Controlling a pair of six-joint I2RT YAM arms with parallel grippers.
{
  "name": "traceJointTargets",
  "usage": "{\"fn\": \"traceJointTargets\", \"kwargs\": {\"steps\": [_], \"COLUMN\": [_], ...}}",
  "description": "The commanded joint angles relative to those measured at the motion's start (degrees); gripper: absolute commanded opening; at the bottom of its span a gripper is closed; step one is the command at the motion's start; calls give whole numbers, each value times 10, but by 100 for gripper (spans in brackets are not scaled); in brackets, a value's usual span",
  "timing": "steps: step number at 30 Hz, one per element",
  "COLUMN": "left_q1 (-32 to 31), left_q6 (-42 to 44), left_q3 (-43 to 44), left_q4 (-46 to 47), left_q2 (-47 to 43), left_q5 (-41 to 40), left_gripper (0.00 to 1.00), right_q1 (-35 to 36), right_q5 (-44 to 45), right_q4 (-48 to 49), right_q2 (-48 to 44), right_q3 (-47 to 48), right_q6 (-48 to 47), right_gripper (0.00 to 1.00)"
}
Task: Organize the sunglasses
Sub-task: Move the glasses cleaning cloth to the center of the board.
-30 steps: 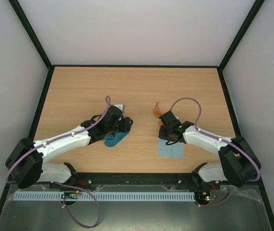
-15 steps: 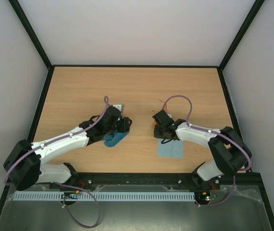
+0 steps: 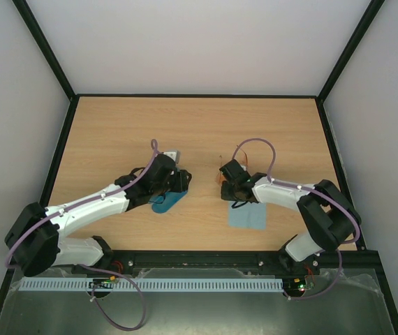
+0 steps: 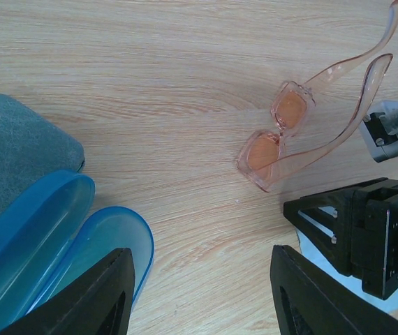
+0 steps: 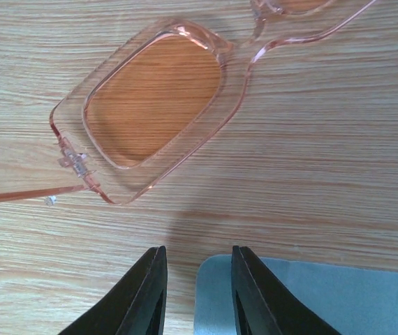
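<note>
The orange-lensed sunglasses [image 4: 277, 137] lie unfolded on the wooden table, temples pointing away; in the right wrist view one lens [image 5: 150, 105] sits just ahead of my fingers. My right gripper [image 5: 197, 293] is open a little and empty, low over the table between the glasses and a pale blue cloth [image 5: 325, 300]. It shows in the top view [image 3: 225, 187] near the middle. My left gripper [image 4: 202, 293] is wide open and empty, hovering over bare wood, also in the top view [image 3: 180, 180]. No other pair is in view.
An open blue case [image 4: 52, 237] lies by my left finger, also in the top view [image 3: 167, 203]. A grey-green case [image 4: 10, 157] lies beside it. The pale blue cloth [image 3: 248, 216] lies under the right arm. Black frame rails edge the table.
My right gripper moved left and down. The orange sunglasses, seen raised at its fingers a second ago, now lie on the table ahead of it. The left arm barely moved.
</note>
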Motion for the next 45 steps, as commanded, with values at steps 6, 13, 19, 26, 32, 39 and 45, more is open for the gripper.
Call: {"fn": "traceJointTargets", "kwargs": {"steps": [6, 13, 19, 26, 32, 39, 45], "left_q1": [3, 1, -2, -3, -4, -4, -3], "left_q6": [-9, -14, -16, -17, -16, -14, -16], "left_q3": [-9, -17, -20, -26, -24, -23, -24], "left_q4": [-4, -3, -6, -6, -12, -18, -12], "left_q2": [-21, -31, -37, -39, -44, -47, -41], "left_q5": [-5, -6, -11, -12, -14, -20, -17], "left_gripper": [56, 56, 56, 56, 56, 56, 56], "right_q1": [41, 76, 77, 69, 38, 23, 23], "right_q5": [-10, -9, 37, 77, 53, 62, 47], "right_q4": [10, 15, -20, -41, -12, -27, -19], "right_q2": [8, 6, -34, -42, -40, -26, -19], "right_q3": [-7, -16, -3, -7, -25, -11, -17], "right_q6": [13, 28, 18, 8, 6, -10, -8], "right_gripper": [27, 27, 28, 29, 23, 23, 22]}}
